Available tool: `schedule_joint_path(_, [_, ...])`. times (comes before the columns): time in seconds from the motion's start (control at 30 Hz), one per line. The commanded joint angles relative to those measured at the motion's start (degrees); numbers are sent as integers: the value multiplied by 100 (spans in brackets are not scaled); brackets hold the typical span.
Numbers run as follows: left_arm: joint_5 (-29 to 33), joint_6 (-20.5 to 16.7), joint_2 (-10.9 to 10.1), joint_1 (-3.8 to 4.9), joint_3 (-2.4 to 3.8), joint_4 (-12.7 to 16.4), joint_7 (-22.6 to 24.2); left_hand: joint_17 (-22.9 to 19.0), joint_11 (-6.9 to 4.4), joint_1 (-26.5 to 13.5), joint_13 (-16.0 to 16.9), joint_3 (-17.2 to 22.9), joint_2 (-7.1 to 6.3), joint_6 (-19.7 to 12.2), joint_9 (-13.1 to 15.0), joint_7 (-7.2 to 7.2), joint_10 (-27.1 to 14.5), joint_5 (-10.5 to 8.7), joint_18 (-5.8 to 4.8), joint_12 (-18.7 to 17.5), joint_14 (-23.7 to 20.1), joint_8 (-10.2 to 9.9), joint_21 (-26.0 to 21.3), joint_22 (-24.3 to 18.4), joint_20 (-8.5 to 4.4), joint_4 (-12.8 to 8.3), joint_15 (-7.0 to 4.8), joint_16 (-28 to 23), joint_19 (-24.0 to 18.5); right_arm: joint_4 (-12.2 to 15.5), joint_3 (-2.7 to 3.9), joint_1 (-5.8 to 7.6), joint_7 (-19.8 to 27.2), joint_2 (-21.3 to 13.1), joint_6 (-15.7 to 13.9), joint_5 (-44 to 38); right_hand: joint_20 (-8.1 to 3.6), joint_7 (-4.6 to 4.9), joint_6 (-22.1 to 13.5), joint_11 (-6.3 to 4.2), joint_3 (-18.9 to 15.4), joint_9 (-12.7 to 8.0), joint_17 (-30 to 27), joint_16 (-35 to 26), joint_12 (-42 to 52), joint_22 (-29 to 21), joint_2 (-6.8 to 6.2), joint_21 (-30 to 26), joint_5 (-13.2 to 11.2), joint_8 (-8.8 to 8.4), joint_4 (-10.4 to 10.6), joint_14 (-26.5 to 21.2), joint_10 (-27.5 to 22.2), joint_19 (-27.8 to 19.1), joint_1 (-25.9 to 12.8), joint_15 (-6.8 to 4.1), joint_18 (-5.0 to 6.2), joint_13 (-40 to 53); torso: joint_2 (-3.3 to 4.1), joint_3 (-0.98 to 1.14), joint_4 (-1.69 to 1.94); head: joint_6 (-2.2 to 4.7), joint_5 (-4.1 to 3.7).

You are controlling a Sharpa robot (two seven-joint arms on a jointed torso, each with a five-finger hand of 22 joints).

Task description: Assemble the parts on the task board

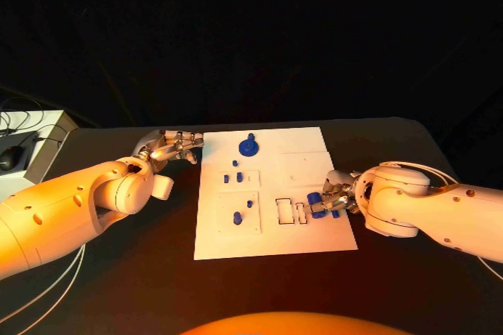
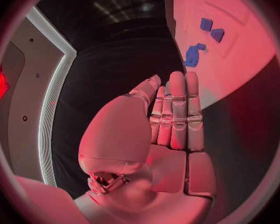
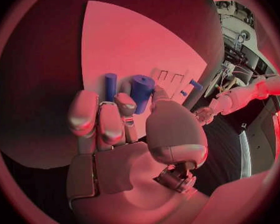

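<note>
Lying in the middle of the black table [image 1: 126, 277], the white task board [image 1: 275, 226] carries several small blue parts: a round-headed part [image 1: 248, 146] near its far edge, a pair of short pegs [image 1: 232, 178] and a smaller speck above them toward the left edge, and two more pieces [image 1: 243, 213] standing in a square recess near the near-left corner. Rectangular slots [image 1: 291, 211] outlined in black sit near the right edge; what fills them is hard to make out. No writing or label can be read on the board. At that right edge the right hand [image 1: 334, 197] has its fingers closed on a blue cylinder [image 3: 140, 92], thumb against one side and fingertips against the other; a slimmer blue peg [image 3: 110, 86] stands just beside it, and whether the hand also touches that peg cannot be told. The left hand [image 1: 173, 147] hovers above the table just off the far-left corner of the board, its fingers [image 2: 177, 109] straight and pressed together, holding nothing. Grey boxes [image 1: 26, 142] with cables are cut off at the table's left edge.
</note>
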Motion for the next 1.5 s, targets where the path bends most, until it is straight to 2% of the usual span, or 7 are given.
schedule_joint_path(0.03, [36, 96, 3, -1, 3, 16, -3, -9, -2, -24, -7, 1, -39, -20, 1, 5, -45, 33, -24, 10, -16, -13, -23, -7, 2, 22, 3, -36, 51, -21, -43, -68, 20, 22, -2, -60, -9, 14, -56, 3, -6, -679, -10, -12, -26, 715, 155, -30, 410, -98, -177, 21, -52, -9, 150, 8, -88, -14, -3, 6, -5, 0, 6])
schedule_joint_path(0.2, [36, 97, 3, -1, 3, 12, -14, -10, -2, -10, -7, 7, -40, -22, 2, 5, -46, 33, -23, 11, -16, -9, -27, -10, 2, 24, 3, -36, 55, 9, -43, -69, 133, -38, -348, 225, 1, 49, -115, 29, 68, -759, -29, -38, -273, 721, 334, -14, 1087, -177, -503, 15, -163, -17, 403, 16, -92, -161, -1, 7, -3, 1, 6])
schedule_joint_path(0.3, [38, 97, 2, -1, 3, 8, -29, -10, -2, -10, -7, 7, -40, -22, 2, 5, -46, 33, -23, 11, -16, -9, -27, -10, 2, 24, 3, -36, 55, 46, -43, -60, 205, -83, -548, 493, -2, 34, -78, 16, 103, -807, -28, -45, -245, 722, 396, 8, 1000, -180, -694, 18, -160, -19, 450, 9, -90, -178, -1, 9, -4, 2, 7])
schedule_joint_path(0.37, [44, 97, 1, -1, 3, 4, -36, -11, -1, 2, -7, 14, -38, -21, 2, 7, -46, 34, -22, 13, -16, -8, -28, -10, 1, 24, 3, -37, 56, 81, -42, -51, 235, -109, -627, 625, -6, 18, -63, 4, 188, -806, -31, -49, -230, 724, 413, 18, 723, -166, -763, 17, -153, -18, 506, 2, -92, -179, -1, 9, -2, 0, 5])
schedule_joint_path(0.67, [63, 95, 3, -1, 3, -23, -56, -11, -3, 10, -7, 19, -38, -19, 2, 6, -44, 34, -21, 15, -16, -8, -28, -9, 1, 25, 2, -36, 59, 282, -36, 64, 312, -238, -894, 1272, -24, -5, -65, -13, 715, -807, -45, -73, -187, 718, 315, 18, 668, -72, -1100, 23, -148, -24, 293, -11, -101, -226, -1, 6, 0, 3, 24])
schedule_joint_path(0.97, [65, 108, 20, -1, 3, -33, -70, -11, -3, 10, -7, 19, -38, -19, 2, 6, -44, 34, -21, 15, -16, -8, -28, -9, 1, 25, 2, -36, 59, 452, -31, 282, 274, -259, -764, 1786, -21, -3, -58, -10, 677, -808, -40, -70, -181, 721, 288, 25, 585, -65, -1079, 22, -151, -26, 241, -8, -101, -226, -1, -3, -5, 4, 21])
schedule_joint_path(1.5, [66, 138, 23, 0, 3, -30, -93, -14, 1, 20, -7, 27, -49, -30, 2, 14, -48, 37, -21, 15, -18, -9, -30, -3, 0, 29, 3, -37, 58, 423, -46, 184, 172, 167, -566, 1972, -19, -1, -55, -7, 629, -805, -48, -78, -168, 742, 314, 125, 425, -52, -1033, 22, -153, -13, 200, -6, -109, -228, 4, 0, 0, -7, 39])
